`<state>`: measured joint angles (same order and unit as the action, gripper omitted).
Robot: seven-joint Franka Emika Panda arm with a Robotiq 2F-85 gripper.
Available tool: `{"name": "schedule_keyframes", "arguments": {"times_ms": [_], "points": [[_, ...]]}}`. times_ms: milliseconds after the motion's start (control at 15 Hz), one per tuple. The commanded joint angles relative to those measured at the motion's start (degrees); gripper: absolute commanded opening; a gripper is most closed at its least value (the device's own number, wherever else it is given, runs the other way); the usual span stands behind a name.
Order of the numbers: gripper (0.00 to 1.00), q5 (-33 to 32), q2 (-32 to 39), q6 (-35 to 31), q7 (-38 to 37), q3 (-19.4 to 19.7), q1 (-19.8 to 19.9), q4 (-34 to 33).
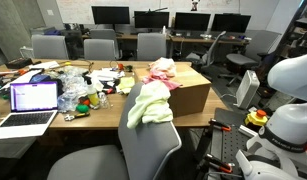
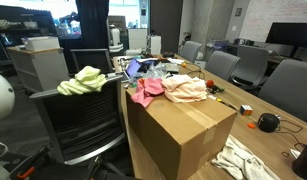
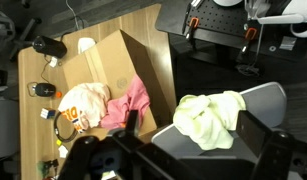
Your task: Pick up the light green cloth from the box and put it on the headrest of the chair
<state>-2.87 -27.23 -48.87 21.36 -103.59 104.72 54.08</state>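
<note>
The light green cloth [image 1: 148, 105] lies draped over the top of the grey chair's backrest [image 1: 153, 145], next to the cardboard box [image 1: 190, 97]. It shows in both exterior views [image 2: 82, 81] and in the wrist view [image 3: 215, 115]. My gripper [image 3: 191, 128] hovers above the cloth. Its two dark fingers are spread wide, one on each side of the cloth, and hold nothing. The box [image 2: 183, 130] still carries a pink cloth [image 2: 147, 93] and a pale peach cloth [image 2: 185, 88] on its top. The gripper itself does not show in the exterior views.
The wooden table [image 1: 93, 118] holds an open laptop [image 1: 31, 102], cluttered small items [image 1: 88, 85], a white cloth [image 2: 243, 160] and a black device [image 2: 268, 122]. Office chairs [image 1: 101, 47] and monitors [image 1: 153, 19] stand behind. The robot's white body [image 1: 291, 90] is beside the box.
</note>
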Motion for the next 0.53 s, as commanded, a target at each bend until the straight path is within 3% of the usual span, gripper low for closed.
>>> {"name": "schedule_keyframes", "arguments": {"times_ms": [0, 267, 467], "points": [[1.0, 4.32, 4.46, -3.33, 1.54, 0.66, -3.16, 6.76], [1.0, 7.58, 9.14, -9.8, -2.41, 4.29, -8.6, 18.34], [1.0, 9.53, 12.62, -14.6, -6.81, 9.62, -14.04, 28.02]]}}
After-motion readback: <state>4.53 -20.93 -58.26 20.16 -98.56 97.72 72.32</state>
